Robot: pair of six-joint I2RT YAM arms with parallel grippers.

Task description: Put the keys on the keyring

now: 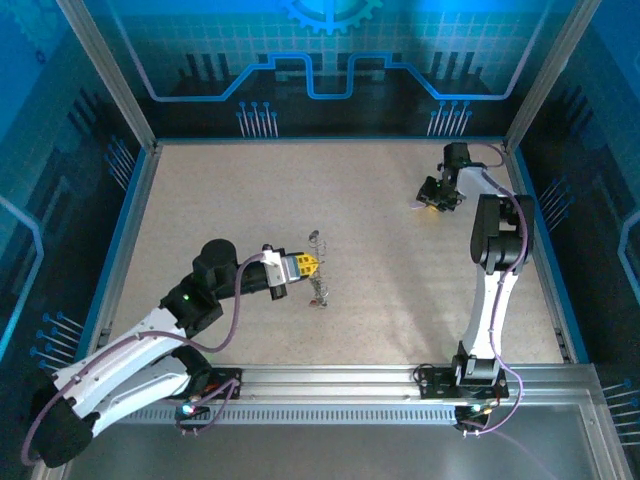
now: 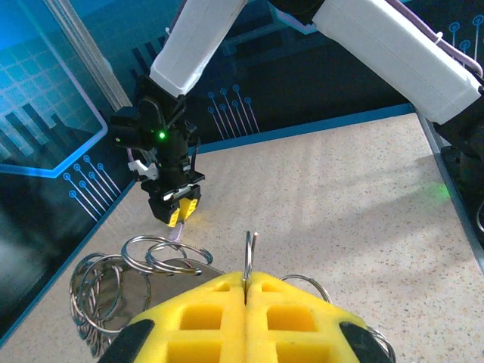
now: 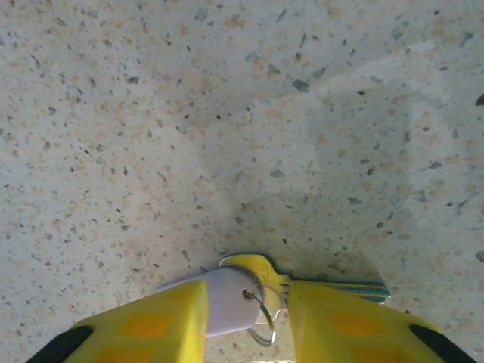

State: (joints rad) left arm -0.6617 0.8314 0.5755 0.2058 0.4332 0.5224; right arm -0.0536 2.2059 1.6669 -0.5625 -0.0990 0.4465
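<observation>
The left hand (image 2: 246, 286) is closed, its yellow fingers (image 2: 189, 318) pinching the keyring (image 2: 248, 253), a thin round hoop of grey metal. The hoop stands upright and edge-on just above the fingertips, with its lower part hidden between the pads. Silvery wire rings (image 2: 160, 255) hang above the speckled beige surface (image 2: 325, 197) to the left of this hand, and another curve peeks out to its right. All of them are partly covered by the fingers or cut off by the frame, so their number is hard to make out. Well ahead of the left hand, the right hand (image 2: 175, 210) points down at the surface. Seen from its own wrist, the right hand (image 3: 248, 296) has its fingers set apart. They straddle a small yellowish metal key (image 3: 302, 283) joined by a little split ring (image 3: 265, 321) to a pale lilac oval tag (image 3: 223, 302). The key's blade runs under the right finger and the tag under the left. The fingers do not pinch them yet.
</observation>
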